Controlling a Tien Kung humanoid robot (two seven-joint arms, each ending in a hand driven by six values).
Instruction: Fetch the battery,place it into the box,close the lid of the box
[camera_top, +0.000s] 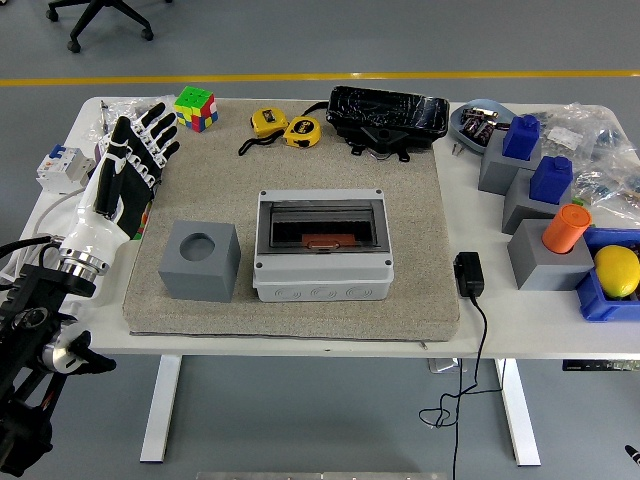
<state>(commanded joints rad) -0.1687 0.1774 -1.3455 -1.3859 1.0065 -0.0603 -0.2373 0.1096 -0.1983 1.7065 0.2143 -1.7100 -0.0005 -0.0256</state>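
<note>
At the left of the frame we see the left hand (128, 175) raised over the left edge of the grey mat (400, 240), its fingers (158, 122) spread wide and holding nothing. The right hand shows only its fingertips, at the bottom right edge.

In the middle of the frame, on the mat, sits the box (322, 246), a grey enclosure whose dark see-through lid (320, 222) lies shut over it. Through the lid we make out a reddish-brown block, likely the battery (322, 241) (its shape is too blurred under the cover for us to be sure). Just left of the box, close beside it, stands a grey cube (200, 260) with a round hole in its top.

Along the upper edge of the mat lie a colour puzzle cube (196, 108), two yellow tape measures (285, 127) and a black tray (387, 116). At the right of the white bench (470, 210) we see grey blocks carrying blue pieces (536, 160) and an orange cylinder (566, 228), with a yellow lemon-shaped thing (616, 270) in a blue bin at the right edge. A black adapter (468, 273) rests just right of the mat, its cable hanging over the near edge.
</note>
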